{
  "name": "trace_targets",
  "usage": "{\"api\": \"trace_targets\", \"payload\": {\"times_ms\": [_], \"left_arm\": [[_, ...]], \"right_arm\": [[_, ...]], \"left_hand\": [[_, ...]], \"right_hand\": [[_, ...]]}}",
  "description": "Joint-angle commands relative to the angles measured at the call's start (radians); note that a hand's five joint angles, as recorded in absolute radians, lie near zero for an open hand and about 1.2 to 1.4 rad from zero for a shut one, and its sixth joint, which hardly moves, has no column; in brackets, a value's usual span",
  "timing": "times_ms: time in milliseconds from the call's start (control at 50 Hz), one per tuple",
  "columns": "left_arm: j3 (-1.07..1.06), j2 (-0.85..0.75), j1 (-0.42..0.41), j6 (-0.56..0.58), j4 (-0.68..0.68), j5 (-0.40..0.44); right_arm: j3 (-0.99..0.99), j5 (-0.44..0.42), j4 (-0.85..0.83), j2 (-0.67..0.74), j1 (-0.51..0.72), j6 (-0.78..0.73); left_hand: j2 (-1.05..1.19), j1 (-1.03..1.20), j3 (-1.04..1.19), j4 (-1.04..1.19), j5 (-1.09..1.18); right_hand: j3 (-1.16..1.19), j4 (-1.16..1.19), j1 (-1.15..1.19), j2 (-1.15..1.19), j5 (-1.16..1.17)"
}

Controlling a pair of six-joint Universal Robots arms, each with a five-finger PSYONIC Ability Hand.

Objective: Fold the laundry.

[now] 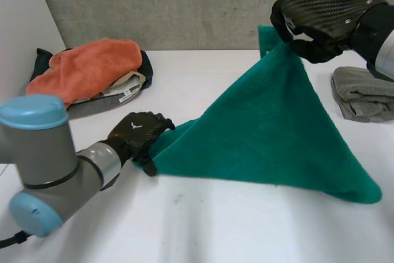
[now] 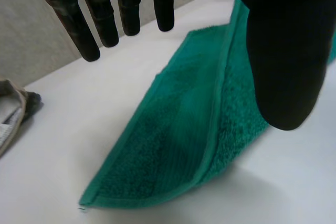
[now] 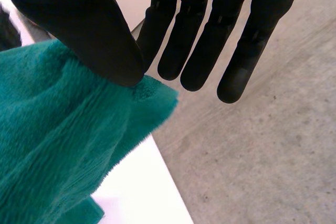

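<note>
One green towel (image 1: 271,133), spread as a slanted triangle, with its top corner raised off the white table (image 1: 203,226) and its lower edge lying on it. The top corner is pinched between the thumb and the curled fingers of the right hand (image 1: 326,10), which hangs high over the far side of the table. From that hand the cloth falls away, down and across toward the left hand (image 1: 136,133). Long axis of the resting edge: from the corner just beside the left hand out to a free corner below the right hand, held by neither. Left hand: low over the table, fingers straight and spread above the hemmed edge, thumb over the cloth, nothing clasped. Whether the thumb touches the pile cannot be told. Judgement: the coming move turns on the low corner beside the left hand, which is much the nearer hand to it. A pinch there would give two held corners. Outward: a grey folded cloth (image 1: 363,93) on the table near the right forearm. A heap topped by an orange cloth (image 1: 89,66) lies beyond the left hand, well apart from the towel.
</note>
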Motion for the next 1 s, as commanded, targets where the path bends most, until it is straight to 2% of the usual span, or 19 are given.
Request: {"api": "trace_targets", "payload": {"times_ms": [20, 80, 120, 160, 260, 320, 380, 500, 540, 560, 660, 780, 920, 1000], "left_arm": [[0.142, -0.155, -0.045, -0.004, -0.014, -0.066], [0.161, -0.192, -0.077, -0.004, -0.055, -0.078], [0.166, -0.191, -0.083, -0.004, -0.074, -0.086], [0.167, -0.18, -0.083, -0.007, -0.075, -0.091], [0.132, -0.029, -0.068, -0.012, -0.068, -0.097], [0.109, 0.009, -0.063, -0.01, -0.06, -0.095], [0.084, 0.049, -0.069, -0.009, -0.055, -0.097], [0.032, 0.141, -0.065, 0.002, -0.049, -0.097], [0.024, 0.15, -0.063, 0.004, -0.049, -0.097], [0.017, 0.159, -0.063, 0.004, -0.049, -0.097], [-0.003, 0.181, -0.069, 0.004, -0.049, -0.095], [-0.02, 0.187, -0.078, 0.004, -0.049, -0.095], [-0.019, 0.184, -0.083, 0.005, -0.046, -0.095], [-0.006, 0.178, -0.072, 0.007, -0.036, -0.095]], "right_arm": [[0.013, -0.001, -0.007, -0.062, -0.009, 0.062], [0.013, -0.006, -0.014, -0.063, -0.015, 0.091], [0.02, -0.013, -0.019, -0.062, -0.016, 0.096], [0.031, -0.018, -0.005, -0.06, -0.016, 0.085], [0.109, -0.015, 0.054, -0.031, -0.067, -0.003], [0.126, -0.015, 0.085, 0.022, -0.139, -0.074], [0.114, -0.004, 0.125, 0.088, -0.196, -0.149], [0.09, 0.024, 0.286, 0.142, -0.199, -0.335], [0.071, 0.025, 0.306, 0.182, -0.197, -0.399], [0.042, 0.031, 0.306, 0.219, -0.193, -0.434], [-0.022, 0.024, 0.227, 0.296, -0.119, -0.461], [-0.052, 0.018, 0.007, 0.444, -0.039, -0.459], [-0.145, 0.036, 0.008, 0.641, -0.001, -0.478], [-0.188, 0.083, 0.018, 0.719, 0.002, -0.536]], "left_hand": [[0.267, 0.267, 0.275, 0.274, 0.274], [0.633, 0.633, 0.641, 0.64, 0.64], [1.078, 1.078, 1.086, 1.085, 1.085], [1.08, 1.08, 1.088, 1.088, 1.088], [1.08, 1.08, 1.088, 1.088, 1.088], [1.08, 1.08, 1.088, 1.088, 1.088], [1.08, 1.08, 1.088, 1.088, 1.088], [1.08, 1.08, 1.088, 1.088, 1.088], [1.08, 1.08, 1.088, 1.088, 1.088], [1.08, 1.08, 1.088, 1.088, 1.088], [1.08, 1.08, 1.088, 1.088, 1.088], [1.08, 1.08, 1.088, 1.088, 1.088], [1.08, 1.08, 1.088, 1.088, 1.088], [1.08, 1.08, 1.088, 1.088, 1.088]], "right_hand": [[0.212, 0.202, 0.29, 0.222, 0.232], [0.212, 0.202, 0.29, 0.222, 0.232], [0.212, 0.202, 0.29, 0.222, 0.232], [0.212, 0.202, 0.29, 0.222, 0.232], [0.212, 0.202, 0.29, 0.222, 0.232], [-0.1, -0.11, -0.022, -0.09, -0.08], [-0.145, -0.155, -0.067, -0.135, -0.125], [-0.324, -0.334, -0.246, -0.314, -0.304], [-0.458, -0.469, -0.38, -0.449, -0.439], [-0.634, -0.644, -0.556, -0.624, -0.614], [-1.01, -1.02, -0.932, -1.0, -0.99], [-1.01, -1.02, -0.932, -1.0, -0.99], [-1.01, -1.02, -0.932, -1.0, -0.99], [-0.95, -0.96, -0.872, -0.94, -0.93]]}}
